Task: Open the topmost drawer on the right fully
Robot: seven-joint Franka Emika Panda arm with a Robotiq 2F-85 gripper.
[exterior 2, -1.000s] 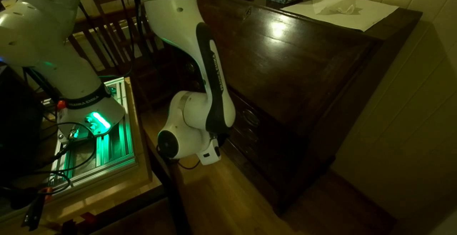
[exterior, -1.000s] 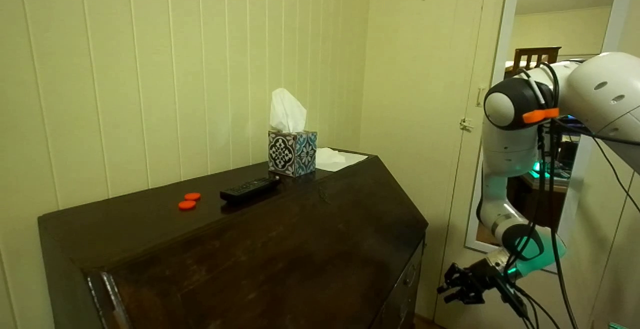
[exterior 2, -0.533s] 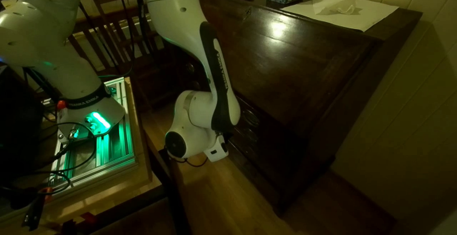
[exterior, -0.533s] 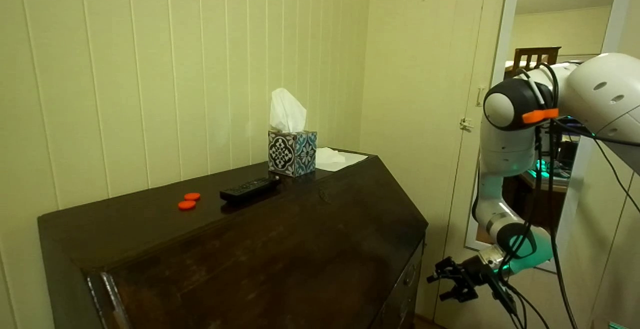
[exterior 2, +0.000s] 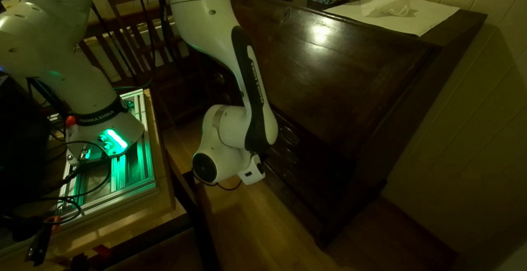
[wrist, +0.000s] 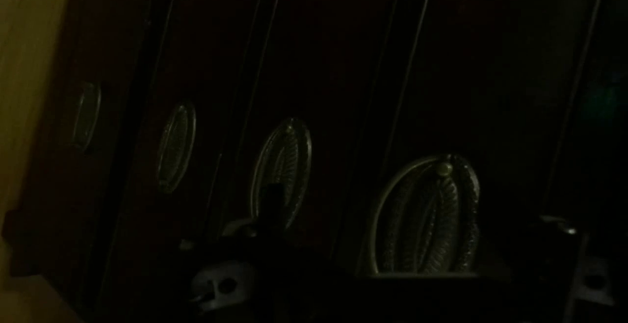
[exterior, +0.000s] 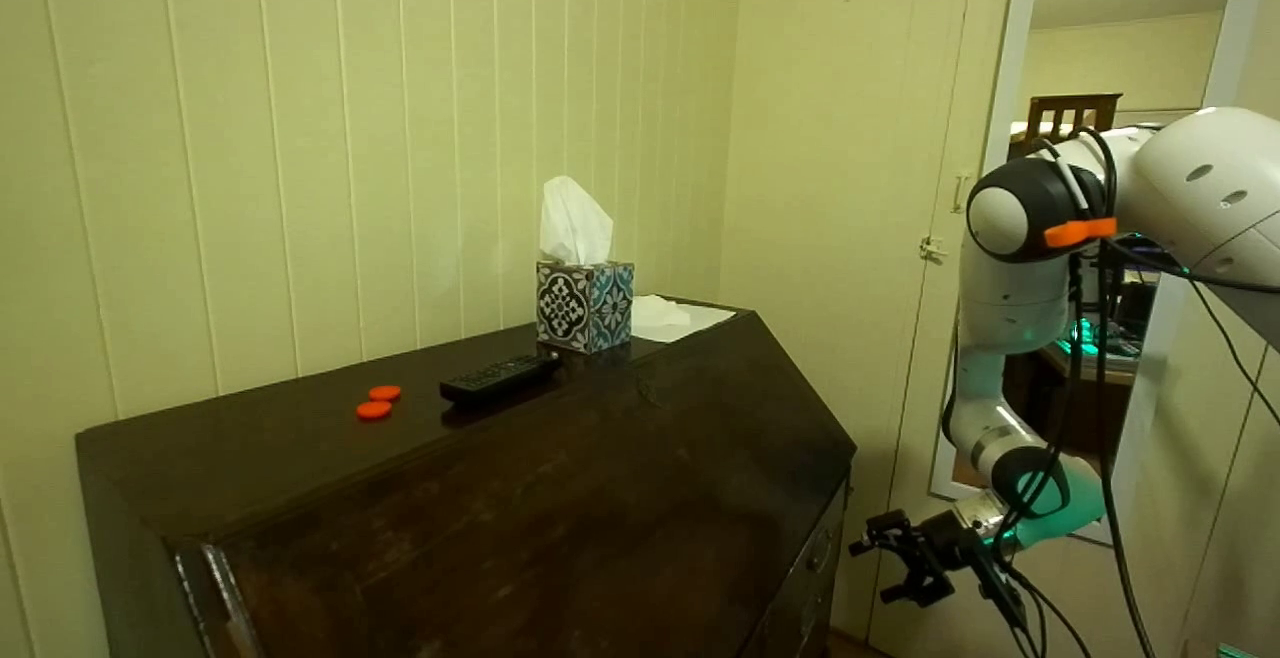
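The dark wooden desk's topmost drawer (wrist: 500,117) is the rightmost front in the dim wrist view, and it looks shut. Its oval metal handle (wrist: 427,215) lies between the spread fingers, lower part hidden behind the gripper body; the same handle (exterior 2: 289,135) shows in an exterior view. Spread wide, my gripper (exterior: 874,570) faces the drawer fronts from a short distance, holding nothing. An exterior view shows a gap between its tips and the desk. In the wrist view the left finger (wrist: 272,202) overlaps the handle of the drawer below. Elsewhere the arm hides the gripper.
Lower drawer handles (wrist: 282,166) run down toward the floor (wrist: 24,67). On the desk top are a tissue box (exterior: 585,306), a remote (exterior: 498,378), two orange discs (exterior: 374,409) and white paper (exterior 2: 428,13). A mirror (exterior: 1120,68) stands behind the arm.
The gripper has moved a little toward the desk's drawer side, and its fingers have spread from partly open to wide apart. Over the last half second it has hardly moved. The drawer is unchanged.
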